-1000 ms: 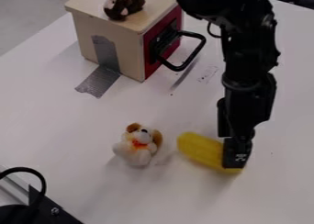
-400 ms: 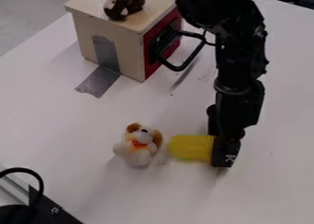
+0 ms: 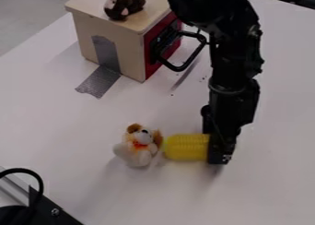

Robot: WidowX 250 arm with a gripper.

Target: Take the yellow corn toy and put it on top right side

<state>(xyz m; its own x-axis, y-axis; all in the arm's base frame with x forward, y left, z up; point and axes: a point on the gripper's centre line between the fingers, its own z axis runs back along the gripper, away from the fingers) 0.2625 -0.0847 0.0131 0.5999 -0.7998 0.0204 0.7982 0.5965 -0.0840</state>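
The black gripper (image 3: 218,151) hangs low over the white table, right of the middle, shut on the yellow corn toy (image 3: 186,147). The corn's ridged body sticks out to the left of the fingers, roughly level; its right end is hidden behind them. Whether the corn touches the table I cannot tell. Its left tip is right beside a small white and brown plush dog (image 3: 139,145).
A wooden box (image 3: 109,39) with a red front and a black handle (image 3: 195,56) stands at the upper left, a brown plush toy (image 3: 126,3) on top. Grey tape (image 3: 98,82) runs from its side onto the table (image 3: 73,122). Black equipment occupies the lower left corner.
Gripper and corn have moved left and slightly up in the view, towards the plush dog. The corn has turned from a slant to nearly level.
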